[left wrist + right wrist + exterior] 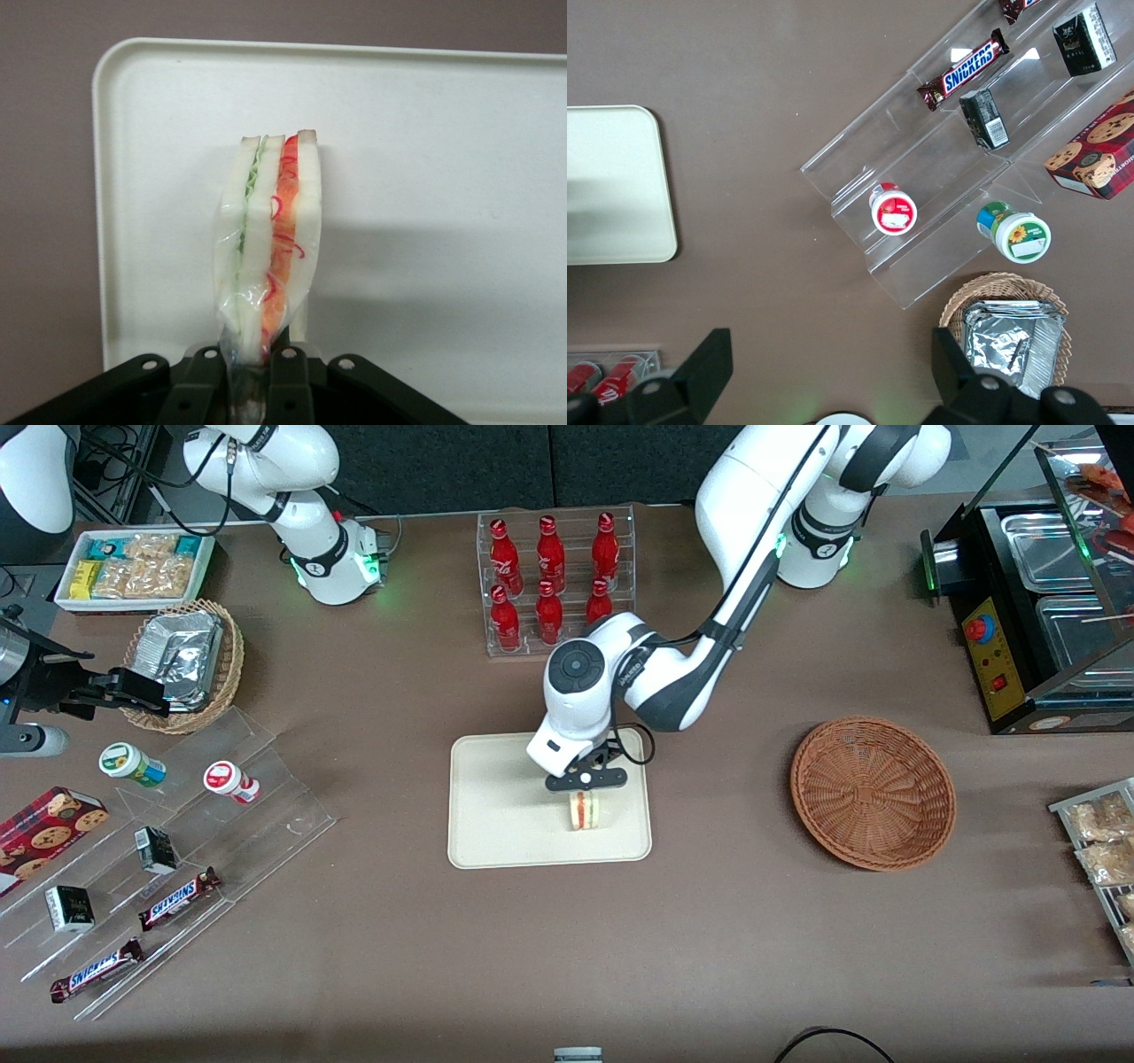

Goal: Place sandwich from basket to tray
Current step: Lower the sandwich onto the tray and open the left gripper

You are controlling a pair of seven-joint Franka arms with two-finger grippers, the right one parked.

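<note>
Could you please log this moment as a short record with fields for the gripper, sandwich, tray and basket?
gripper: gripper above the tray, shut on the sandwich's plastic wrap
sandwich: sandwich hanging from the fingers over the tray; contact with tray unclear
tray: tray cream, nothing else on it
basket: basket empty, toward the working arm's end of the table

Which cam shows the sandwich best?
Left wrist: the sandwich shows close up, layers visible, pinched by the end effector over the tray. Front shows it small on the tray, under the end effector. Right wrist misses it.
</note>
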